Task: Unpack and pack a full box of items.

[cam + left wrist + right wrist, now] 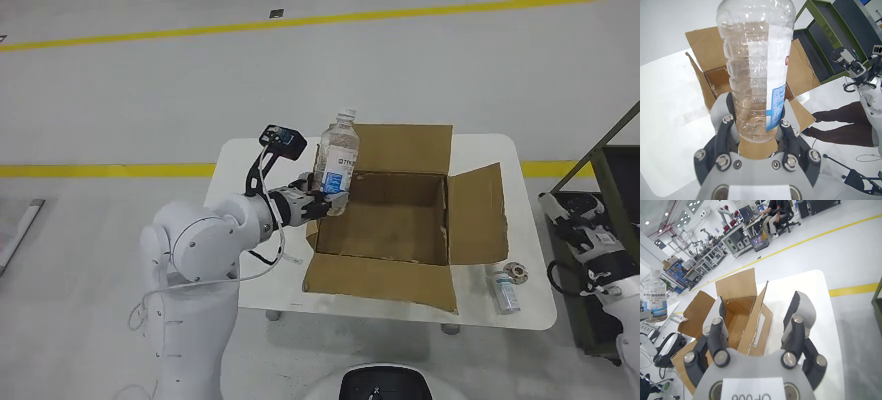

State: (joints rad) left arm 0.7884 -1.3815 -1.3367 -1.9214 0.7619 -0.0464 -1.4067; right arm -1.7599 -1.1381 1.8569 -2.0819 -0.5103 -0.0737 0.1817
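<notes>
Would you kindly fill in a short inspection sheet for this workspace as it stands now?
Surface: white table, carrying the box.
Job's things: open cardboard box, flaps spread; clear bottle held upright at the box's side; small container lying on the table and a round item, both beside the box.
Clutter: nothing seen.
Grippers: left gripper shut on the bottle's base; right gripper open, holding nothing.
Cables: cable along the left arm.
Surroundings: green cart; yellow floor line.

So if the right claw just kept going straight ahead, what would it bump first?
Most likely the cardboard box: the open right gripper aims at its near side flap. Depth is hard to judge, so it might touch the table first.
</notes>
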